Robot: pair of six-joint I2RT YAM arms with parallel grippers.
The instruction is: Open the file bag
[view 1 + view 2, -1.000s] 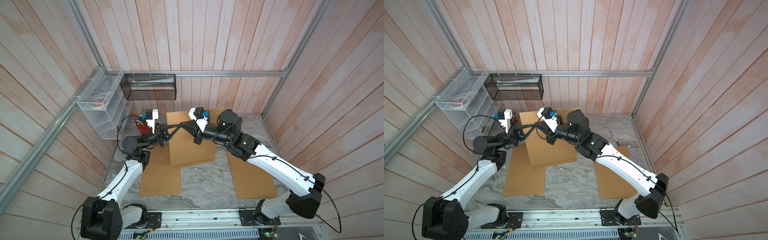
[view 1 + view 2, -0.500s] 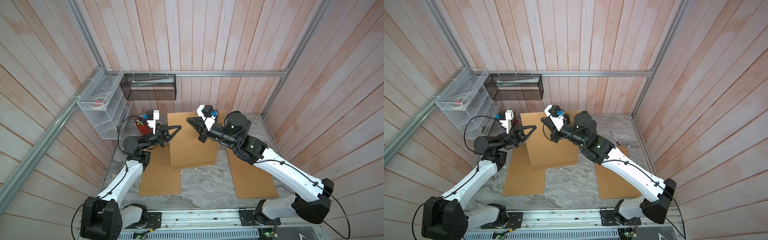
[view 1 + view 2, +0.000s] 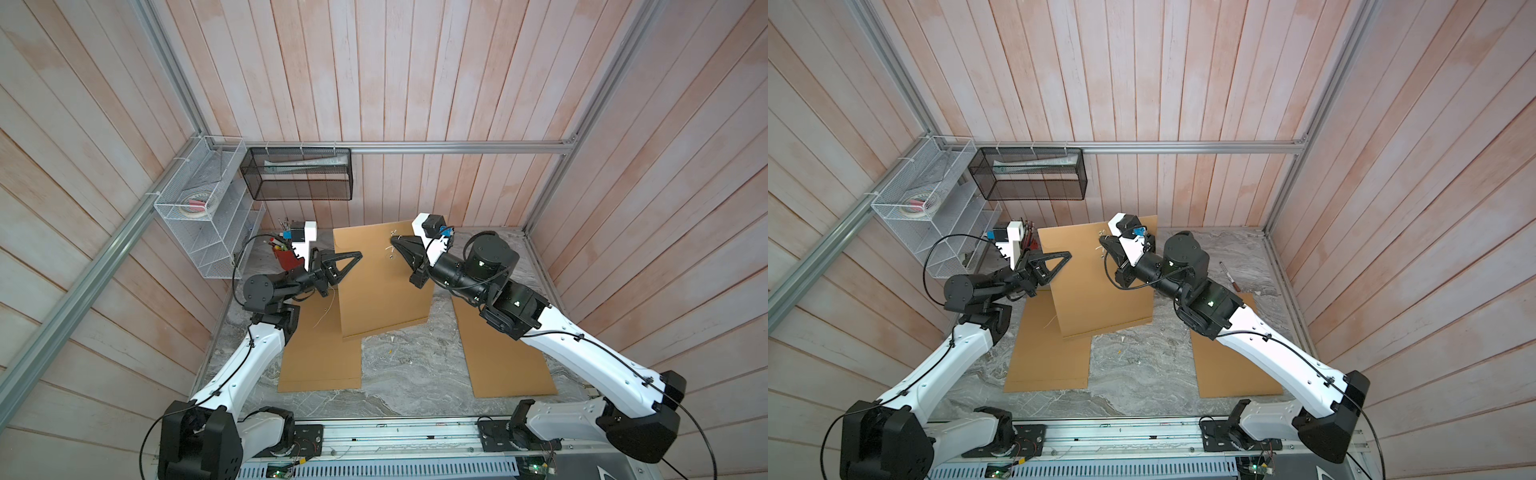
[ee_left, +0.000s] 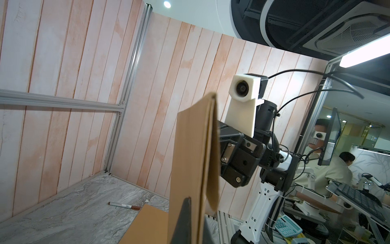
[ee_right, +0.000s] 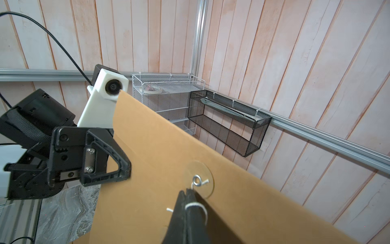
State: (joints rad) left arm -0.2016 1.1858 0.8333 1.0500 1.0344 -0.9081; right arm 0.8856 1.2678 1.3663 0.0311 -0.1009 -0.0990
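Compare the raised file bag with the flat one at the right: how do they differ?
The raised file bag is tilted up, pinched by the left gripper; the flat file bag lies on the table, ungripped. The raised file bag shows a string clasp; the flat file bag shows none. Both are brown.

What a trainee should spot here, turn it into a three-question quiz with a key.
1. True or false: the file bag in the left gripper lies flat on the table.
2. What is the right gripper shut on? A the string; B the bag's corner; C nothing.
3. Besides the held bag, how many lie flat?
Key: 1 false, it stands raised. 2 A. 3 two flat file bags.
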